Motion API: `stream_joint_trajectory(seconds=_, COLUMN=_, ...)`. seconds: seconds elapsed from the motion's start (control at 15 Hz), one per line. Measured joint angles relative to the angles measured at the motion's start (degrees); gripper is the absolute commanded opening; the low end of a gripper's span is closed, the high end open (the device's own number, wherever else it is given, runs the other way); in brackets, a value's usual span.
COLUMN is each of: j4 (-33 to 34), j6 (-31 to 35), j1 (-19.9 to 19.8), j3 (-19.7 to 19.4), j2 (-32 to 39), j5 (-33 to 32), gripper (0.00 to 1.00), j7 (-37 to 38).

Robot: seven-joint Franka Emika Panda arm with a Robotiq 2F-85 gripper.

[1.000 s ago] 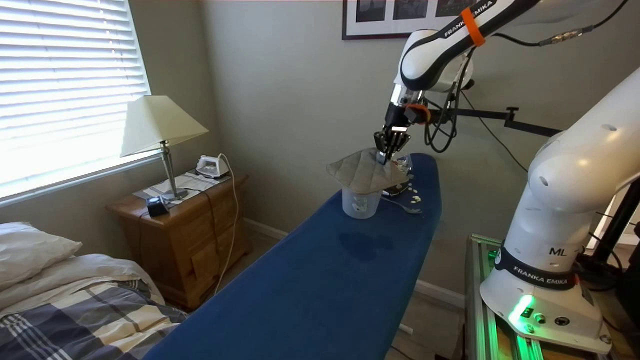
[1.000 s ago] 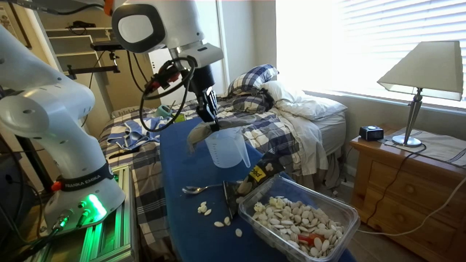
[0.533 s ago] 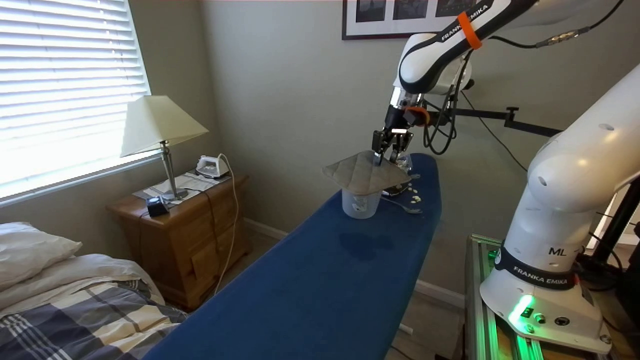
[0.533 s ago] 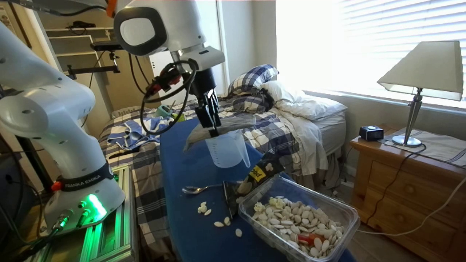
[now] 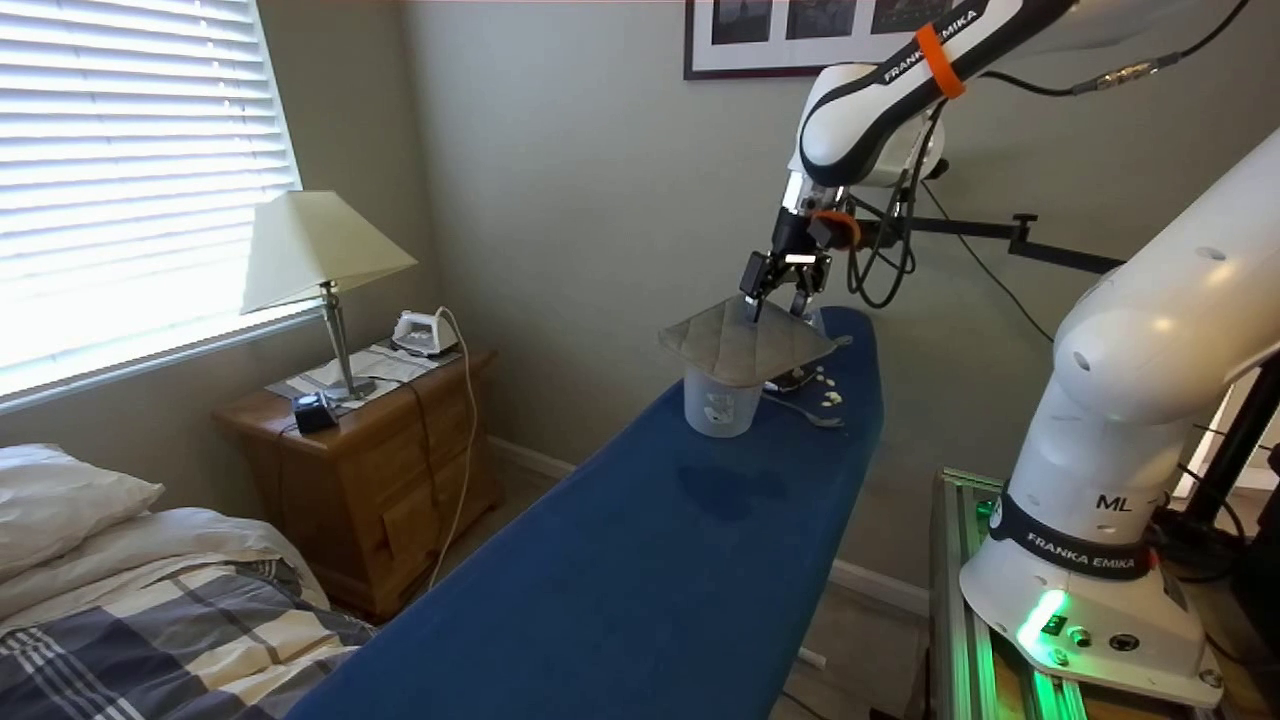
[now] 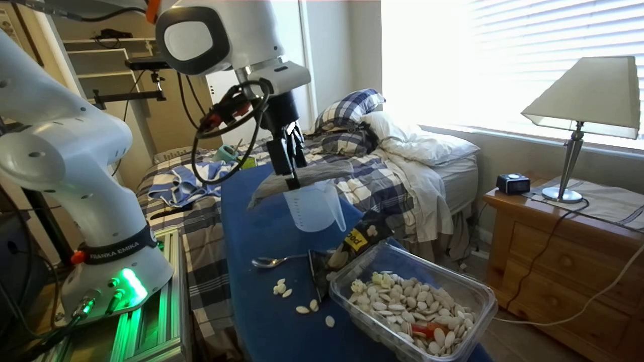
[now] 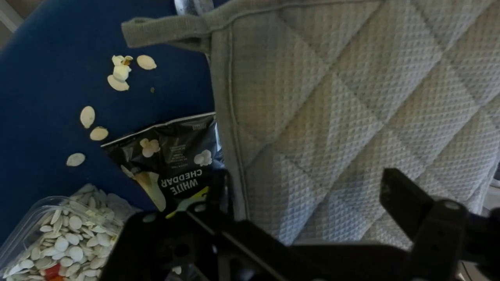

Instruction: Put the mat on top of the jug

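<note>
The mat (image 5: 735,350), a grey-beige quilted square with a loop at one corner, lies across the top of the jug (image 5: 722,408), overhanging its rim. In an exterior view the mat (image 6: 319,172) bends down on the side toward the robot base, and the translucent jug (image 6: 313,208) stands upright, its handle showing. My gripper (image 5: 776,308) is just over the mat's far part, its fingers spread apart. In the wrist view the mat (image 7: 332,97) stretches beneath the open gripper (image 7: 306,178), with nothing pinched between the fingers. There the mat hides the jug.
On the blue ironing board (image 5: 600,600) are a clear box of seeds (image 6: 412,311), a black snack bag (image 6: 362,234), a spoon (image 6: 266,262) and several loose seeds (image 6: 302,309). A nightstand (image 5: 350,500) with a lamp (image 5: 320,250) stands beyond the board's side.
One second ago the jaws were shut on the mat, which was bunched at the grip. They have opened and let go; the mat has spread flatter over the jug. The arm has hardly moved.
</note>
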Motion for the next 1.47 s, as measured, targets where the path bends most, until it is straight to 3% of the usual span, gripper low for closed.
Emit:
stream_joint_trajectory(seconds=0.47, j4=0.2, j6=0.8, j1=0.0, j3=0.5, j2=1.2, j5=0.3, gripper=1.0, j7=4.1)
stream_joint_trajectory(seconds=1.07, j4=0.2, j6=8.2, j1=0.5, j3=1.2, j2=4.5, j5=1.6, gripper=1.0, j7=9.6)
stream_joint_trajectory(seconds=1.27, j4=0.4, j6=7.9, j1=0.8, j3=1.8, j2=4.3, j5=2.0, gripper=1.0, j7=9.9)
stream_joint_trajectory(seconds=1.47, j4=0.5, j6=3.6, j1=0.9, j3=3.3, j2=2.9, j5=1.7, gripper=1.0, j7=9.9)
